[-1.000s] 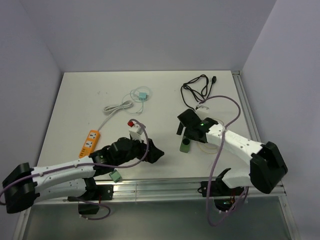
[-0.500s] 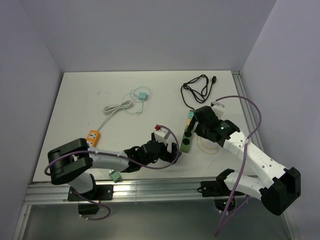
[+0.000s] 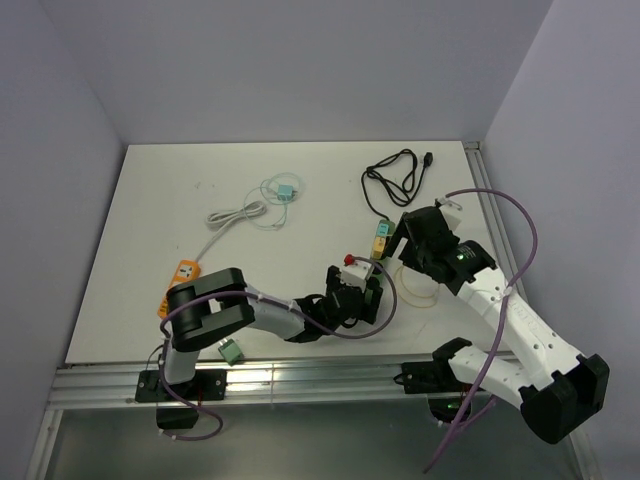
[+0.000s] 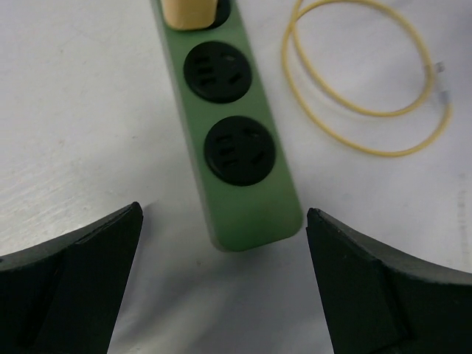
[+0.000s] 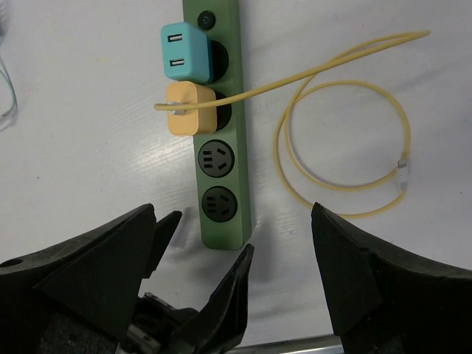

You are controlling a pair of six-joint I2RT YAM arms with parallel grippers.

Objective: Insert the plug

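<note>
The left fingers (image 4: 74,273) are spread and empty. They flank the near end of the green power strip (image 4: 254,214) with a gap on each side. The right fingers (image 5: 96,258) are spread wide too, holding nothing, and hang over the same strip. The yellow plug (image 5: 184,109) sits in the second socket from the far end, beside a teal plug (image 5: 184,53). The two nearer sockets (image 5: 216,158) are bare. A yellow cable (image 5: 346,184) loops on the tabletop (image 3: 160,190) right of the strip. An orange power strip (image 3: 180,275) lies well to the left.
</note>
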